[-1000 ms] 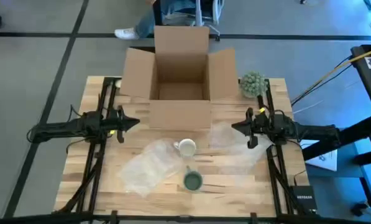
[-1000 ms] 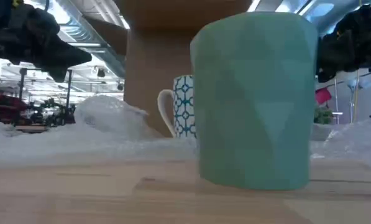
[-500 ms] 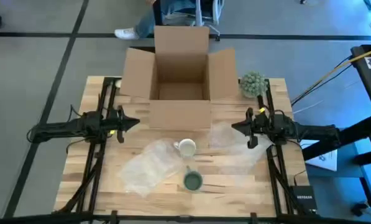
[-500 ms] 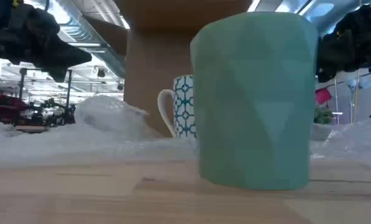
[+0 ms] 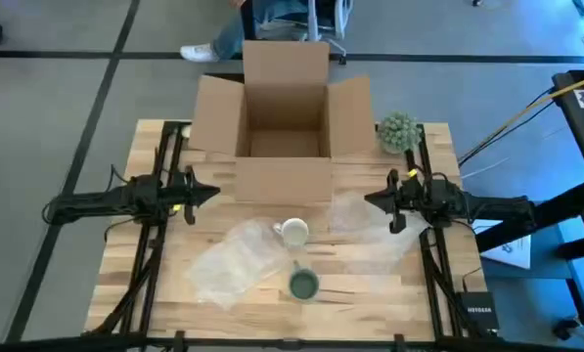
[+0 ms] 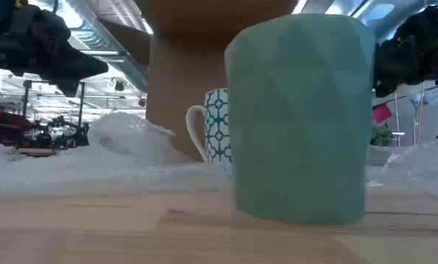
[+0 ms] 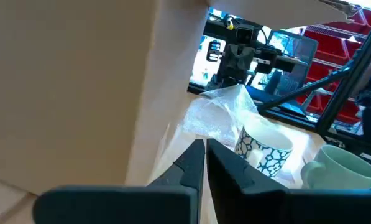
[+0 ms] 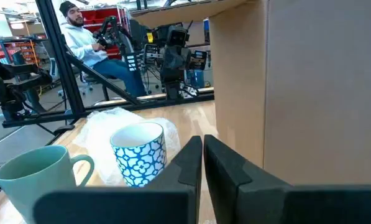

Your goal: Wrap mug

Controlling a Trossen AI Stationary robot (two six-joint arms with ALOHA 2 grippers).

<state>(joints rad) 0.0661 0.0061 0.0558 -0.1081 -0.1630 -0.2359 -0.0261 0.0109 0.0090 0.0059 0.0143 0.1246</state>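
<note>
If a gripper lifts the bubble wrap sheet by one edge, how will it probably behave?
The bubble wrap sheet lies crumpled and thin on the table, so it is probably floppy and light, and would sag. The patterned mug seems to stand at its edge, so pulling may tip the mug.

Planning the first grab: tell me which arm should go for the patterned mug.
Roughly even, slightly the right. The patterned mug stands on the left bubble wrap sheet, between both arms. The right gripper sits a little nearer it than the left gripper. Both are shut and hold nothing.
</note>
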